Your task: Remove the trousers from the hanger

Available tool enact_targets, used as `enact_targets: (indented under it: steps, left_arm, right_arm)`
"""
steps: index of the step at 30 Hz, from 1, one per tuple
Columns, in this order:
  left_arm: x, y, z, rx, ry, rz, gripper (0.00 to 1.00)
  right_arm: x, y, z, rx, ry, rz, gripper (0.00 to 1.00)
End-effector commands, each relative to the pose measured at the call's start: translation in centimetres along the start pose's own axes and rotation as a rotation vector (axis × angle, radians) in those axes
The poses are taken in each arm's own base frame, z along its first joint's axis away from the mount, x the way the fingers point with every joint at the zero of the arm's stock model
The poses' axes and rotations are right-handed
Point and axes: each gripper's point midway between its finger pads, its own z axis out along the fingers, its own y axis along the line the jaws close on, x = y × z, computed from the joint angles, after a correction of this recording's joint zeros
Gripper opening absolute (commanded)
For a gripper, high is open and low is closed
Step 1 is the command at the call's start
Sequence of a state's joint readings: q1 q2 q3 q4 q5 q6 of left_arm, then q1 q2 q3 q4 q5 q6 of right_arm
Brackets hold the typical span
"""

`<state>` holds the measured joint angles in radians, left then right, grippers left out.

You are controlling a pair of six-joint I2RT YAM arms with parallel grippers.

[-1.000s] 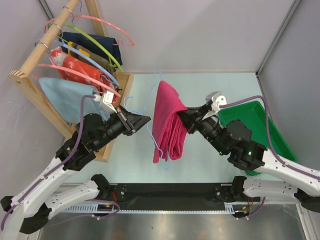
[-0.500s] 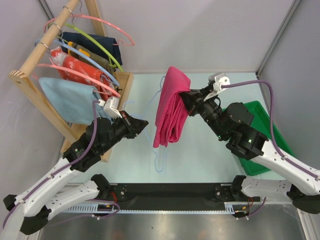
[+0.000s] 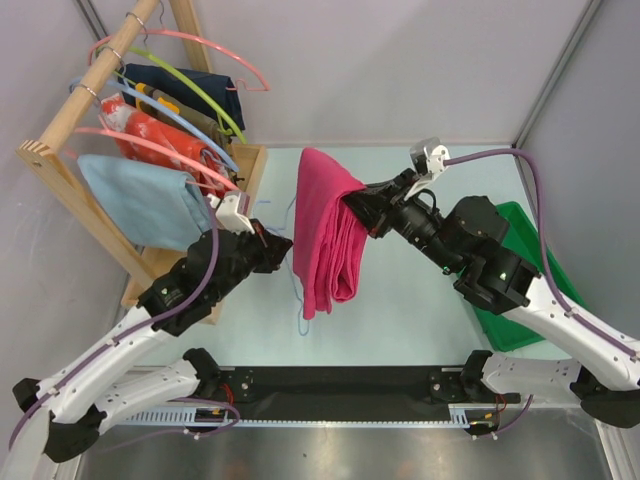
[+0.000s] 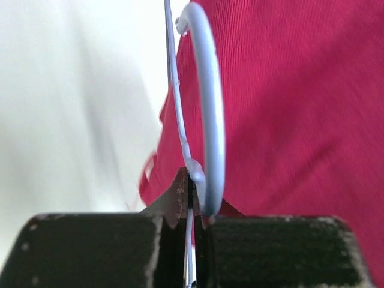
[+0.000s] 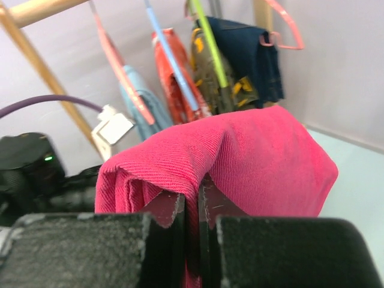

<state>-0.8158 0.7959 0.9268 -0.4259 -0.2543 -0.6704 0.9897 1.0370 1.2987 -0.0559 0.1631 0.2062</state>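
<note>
The magenta-pink trousers (image 3: 325, 235) hang in a thick folded bundle over the table's middle, held up at the top fold. My right gripper (image 3: 352, 205) is shut on that fold; in the right wrist view the cloth (image 5: 252, 150) drapes over the closed gripper (image 5: 192, 201). My left gripper (image 3: 283, 246) is shut on the thin light-blue wire hanger (image 3: 299, 322), which runs down the trousers' left side. In the left wrist view the hanger's hook (image 4: 211, 120) rises from the gripper (image 4: 191, 198), with the trousers (image 4: 294, 120) right behind it.
A wooden rack (image 3: 62, 130) at the back left holds pink, lime-green and blue hangers with a pale blue cloth (image 3: 140, 205), a red-orange cloth (image 3: 160, 135) and a dark garment (image 3: 205, 88). A green tray (image 3: 520, 250) sits on the right behind the right arm.
My right gripper has lifted the trousers and carried them back and then to the left. The hanger's lower end has swung left. My left gripper has kept its hold while moving down and turning.
</note>
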Motion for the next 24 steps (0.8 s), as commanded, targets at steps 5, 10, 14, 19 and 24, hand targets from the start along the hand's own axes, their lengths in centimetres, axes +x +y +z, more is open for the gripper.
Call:
enact_targets:
  steps: [5, 10, 14, 19, 24]
  left_arm:
    - [-2.4, -0.8, -0.7, 0.016, -0.060, 0.056, 0.00]
    - [-2.8, -0.2, -1.6, -0.004, -0.076, 0.076, 0.00]
    - [-3.0, 0.6, -2.1, -0.042, -0.082, 0.097, 0.00]
    - [-3.3, 0.7, -2.5, -0.042, -0.089, 0.103, 0.00]
    - [-3.4, -0.2, -2.4, -0.006, -0.078, 0.110, 0.00]
  right_arm:
    - [-7.9, 0.5, -1.2, 0.005, -0.234, 0.032, 0.00]
    - [-7.5, -5.4, -1.0, 0.253, -0.236, -0.012, 0.00]
    - [-8.2, -10.5, -2.7, 0.446, -0.263, -0.050, 0.00]
    - [-9.7, -16.2, -7.2, 0.698, -0.267, -0.131, 0.00]
    - [-10.1, -22.0, -13.8, 1.015, -0.240, -0.248, 0.00]
